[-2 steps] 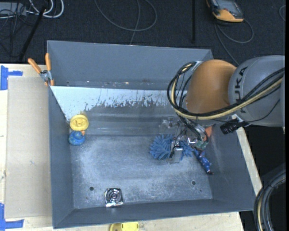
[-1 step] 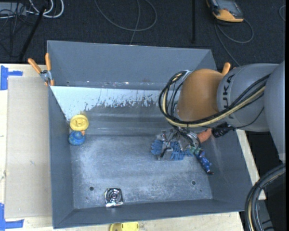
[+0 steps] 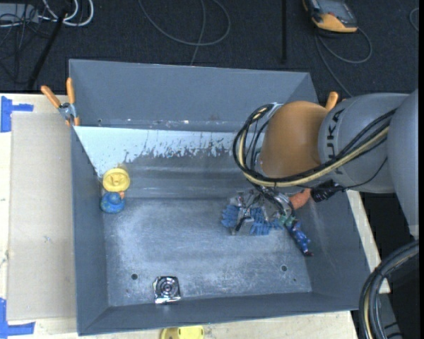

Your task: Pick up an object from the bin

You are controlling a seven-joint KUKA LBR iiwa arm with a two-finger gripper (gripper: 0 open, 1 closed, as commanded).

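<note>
Camera view: the gripper (image 3: 260, 210) is being held among blue things (image 3: 232, 219) at the right of the bin (image 3: 198, 260). Open or closed cannot be told.

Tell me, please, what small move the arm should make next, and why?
Probably a short, straight descent: the gripper hangs directly over the small heap of blue plastic pieces in the right half of the grey metal bin; contact is unclear. The yellow-and-blue round toy at left and the shiny metal piece in front lie far off.
</note>
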